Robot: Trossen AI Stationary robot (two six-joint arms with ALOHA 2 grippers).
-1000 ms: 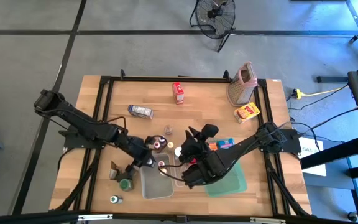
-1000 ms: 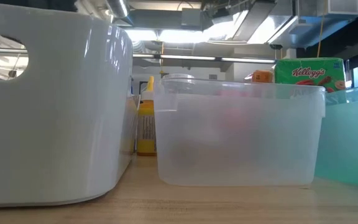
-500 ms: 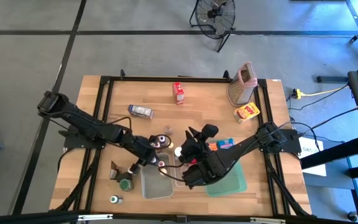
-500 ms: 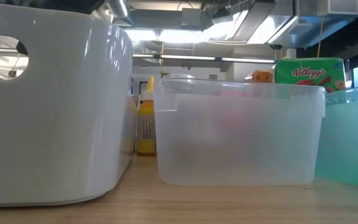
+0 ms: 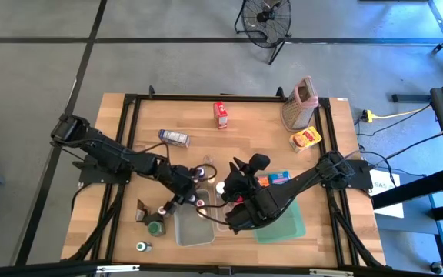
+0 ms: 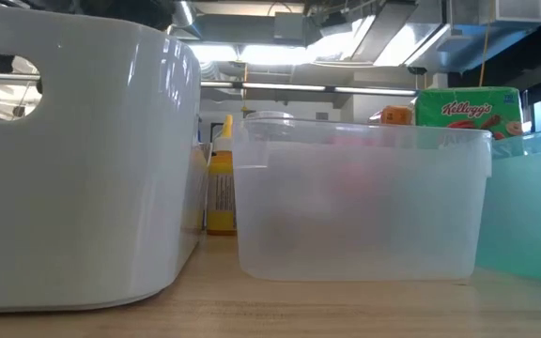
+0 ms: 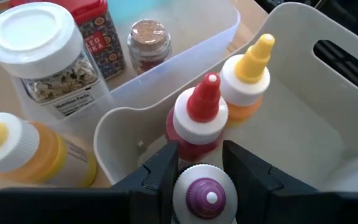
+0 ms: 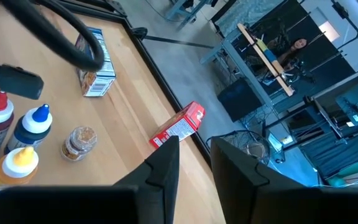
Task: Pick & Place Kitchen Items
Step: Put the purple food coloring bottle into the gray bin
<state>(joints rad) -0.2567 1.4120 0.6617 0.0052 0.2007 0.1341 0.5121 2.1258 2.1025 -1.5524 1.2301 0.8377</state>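
Observation:
My left gripper (image 5: 196,197) is shut on a small bottle with a purple cap (image 7: 205,198), down inside the white tub (image 7: 303,124). In the tub stand a red-capped bottle (image 7: 199,118) and a yellow-capped one (image 7: 248,81). My right gripper (image 5: 235,168) hangs higher, over the clear tub (image 6: 364,207), open with nothing between its fingers (image 8: 194,155). It faces a blue carton (image 8: 95,68) and a red carton (image 8: 178,127), both lying on the table. Loose bottles (image 8: 17,140) and a cork-topped jar (image 8: 79,142) stand on the table. My left gripper pinches the purple-capped bottle between its two fingers (image 7: 157,177), which sit on the white collar under the cap (image 7: 185,186). The gripper slants down from the table's left. The bottle hangs cap toward the camera, lowered into the white tub; its body is hidden.
A green tray (image 6: 533,207) with a Kellogg's carton (image 6: 468,108) lies right of the clear tub. A white-lidded jar (image 7: 39,59) and a red-lidded jar (image 7: 95,31) stand in the clear tub; an orange bottle (image 7: 17,152) stands beside the tubs. The metal grater (image 5: 300,104) and a yellow carton (image 5: 306,139) are far right.
My left gripper has carried the purple-capped bottle toward the table's right edge and down, into the white tub. It stays shut on the bottle.

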